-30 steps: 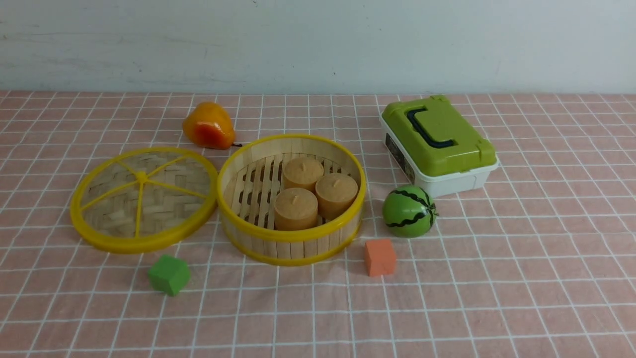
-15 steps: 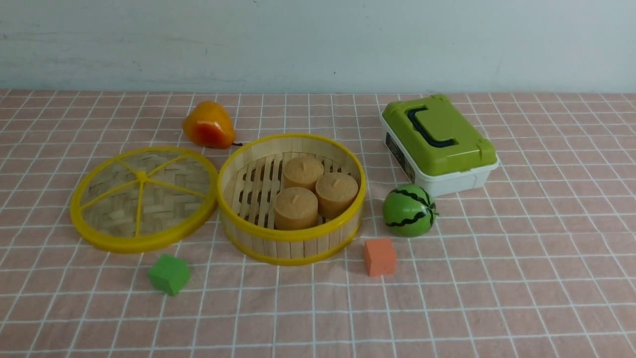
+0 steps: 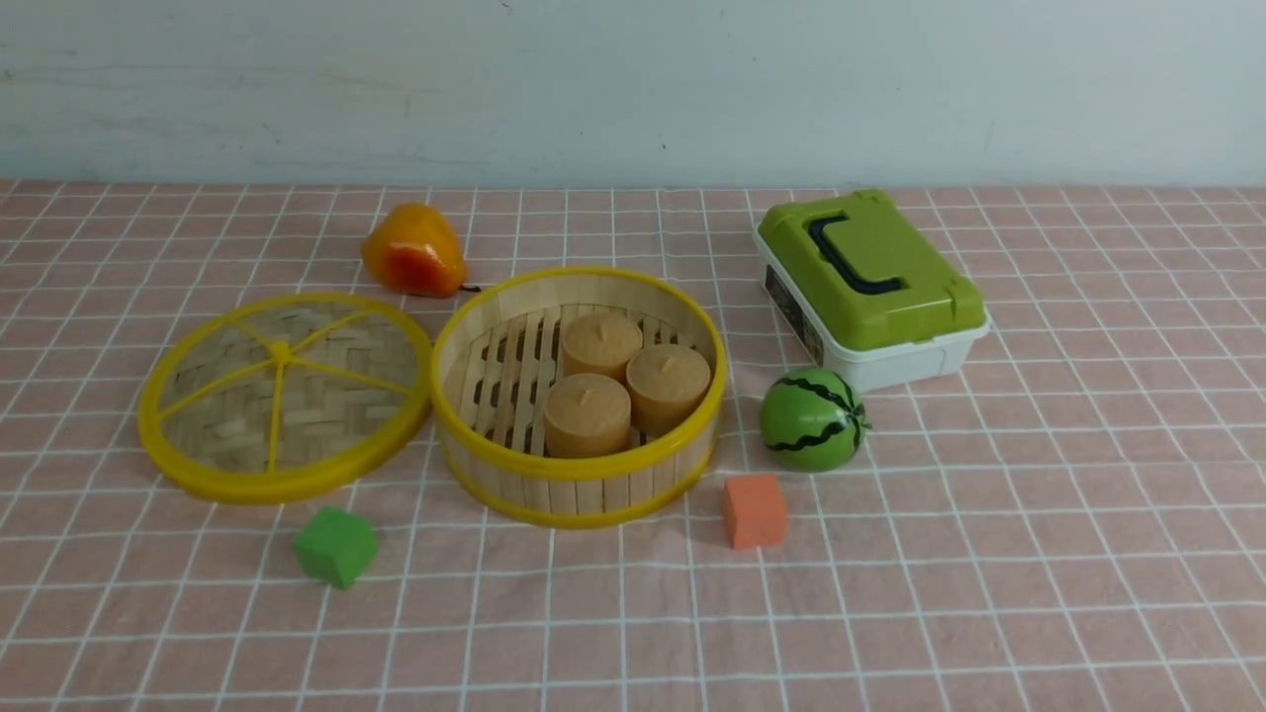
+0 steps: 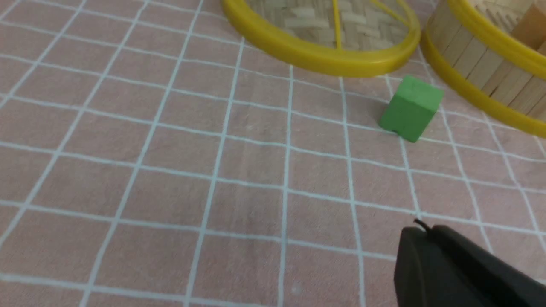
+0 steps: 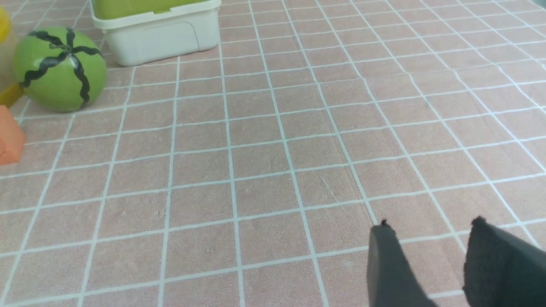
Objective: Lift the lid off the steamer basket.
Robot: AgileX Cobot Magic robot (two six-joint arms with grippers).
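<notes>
Gripper, left (image 4: 422, 226), closed on nothing, right (image 5: 431, 221) parted and empty; bamboo lid (image 3: 326, 396) lies on worktop (image 3: 633, 633) left of steamer basket (image 3: 581, 492), so lid removal looks done, next move just needs arms kept clear.
</notes>
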